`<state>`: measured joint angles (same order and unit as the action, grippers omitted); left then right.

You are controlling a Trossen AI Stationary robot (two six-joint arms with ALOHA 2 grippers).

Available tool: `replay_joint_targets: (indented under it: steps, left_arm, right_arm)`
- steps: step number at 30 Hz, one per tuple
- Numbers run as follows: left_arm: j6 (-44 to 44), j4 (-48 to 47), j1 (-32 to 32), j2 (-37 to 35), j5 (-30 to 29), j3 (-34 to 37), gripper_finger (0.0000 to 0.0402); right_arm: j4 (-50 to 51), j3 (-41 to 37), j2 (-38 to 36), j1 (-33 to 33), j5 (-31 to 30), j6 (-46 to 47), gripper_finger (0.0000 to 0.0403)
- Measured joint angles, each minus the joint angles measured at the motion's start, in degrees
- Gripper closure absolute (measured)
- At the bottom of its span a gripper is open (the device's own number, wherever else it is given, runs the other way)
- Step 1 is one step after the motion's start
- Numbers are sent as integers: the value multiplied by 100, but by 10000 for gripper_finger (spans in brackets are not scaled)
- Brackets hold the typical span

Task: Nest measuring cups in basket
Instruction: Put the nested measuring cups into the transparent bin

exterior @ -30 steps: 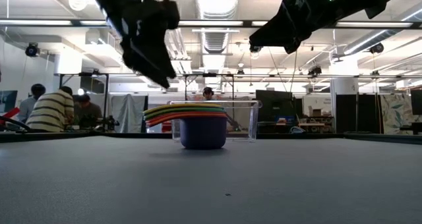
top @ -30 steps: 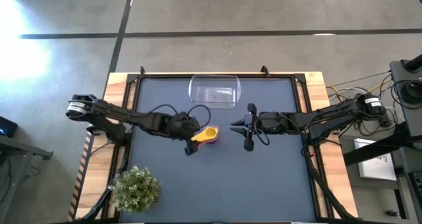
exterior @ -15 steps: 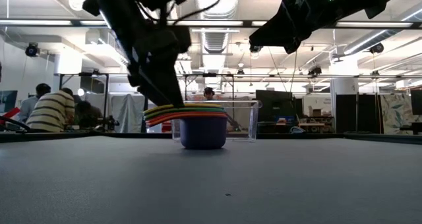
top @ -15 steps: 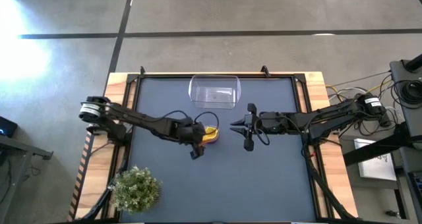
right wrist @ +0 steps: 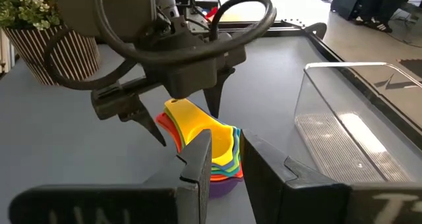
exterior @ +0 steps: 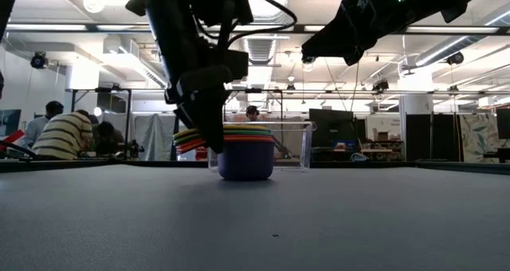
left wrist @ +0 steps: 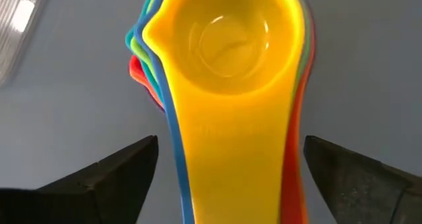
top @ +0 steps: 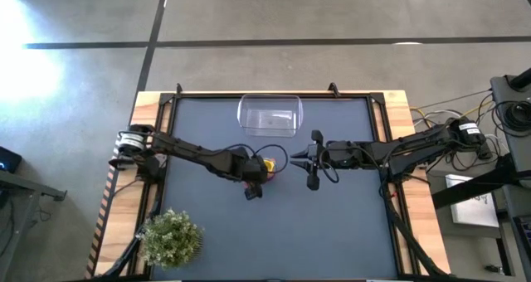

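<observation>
Measuring cups (right wrist: 208, 148) sit nested in one stack on the dark table (top: 332, 224) near its middle, yellow on top (left wrist: 227, 59), with bands of green, teal, blue, orange and red showing at the rims and a purple bowl (exterior: 245, 161) at the bottom; their flat handles fan out together toward the left arm. Off at the table's left front corner stands a small potted plant (top: 170, 236) in a striped pot. The left gripper (top: 255, 181) hangs low over the handle end of the stack, its two fingers (left wrist: 99, 178) spread wide on either side of the handles without touching them. Behind the stack, toward the far edge of the table, the clear plastic basket (top: 269, 116) stands with nothing inside it, well apart from the cups. Just to the right of the stack the right gripper (top: 313, 170) waits above the table, its fingers (right wrist: 198, 165) drawn close together with only a slim gap and nothing between them.
</observation>
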<state>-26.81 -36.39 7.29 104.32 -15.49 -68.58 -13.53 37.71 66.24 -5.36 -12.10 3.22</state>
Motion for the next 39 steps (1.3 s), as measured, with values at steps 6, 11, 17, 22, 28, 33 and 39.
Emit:
replay_joint_targets:
  steps: [6, 11, 17, 22, 28, 33, 39]
  left_arm:
    - [22, -294, 0, -11, 41, -76, 106]
    - [17, -318, 0, -12, 149, -4, 153]
    - [-10, -316, 0, -12, 151, 49, 182]
    - [26, -360, 0, -17, 152, 53, 204]
    - [33, -468, 0, -17, 153, 58, 234]
    - [87, -518, 0, -19, 153, 44, 262]
    - [182, -521, 0, -21, 153, 42, 272]
  right_arm:
    - [-1, -2, 0, 1, 0, 0, 332]
    - [-1, 0, 0, 0, 0, 2, 333]
    - [-1, 0, 0, 1, 0, 0, 332]
    - [0, -1, 0, 1, 0, 0, 332]
    - [-1, -2, 0, 0, 0, 0, 332]
    - [-1, 0, 0, 1, 0, 0, 332]
    - [-1, 0, 0, 2, 0, 0, 332]
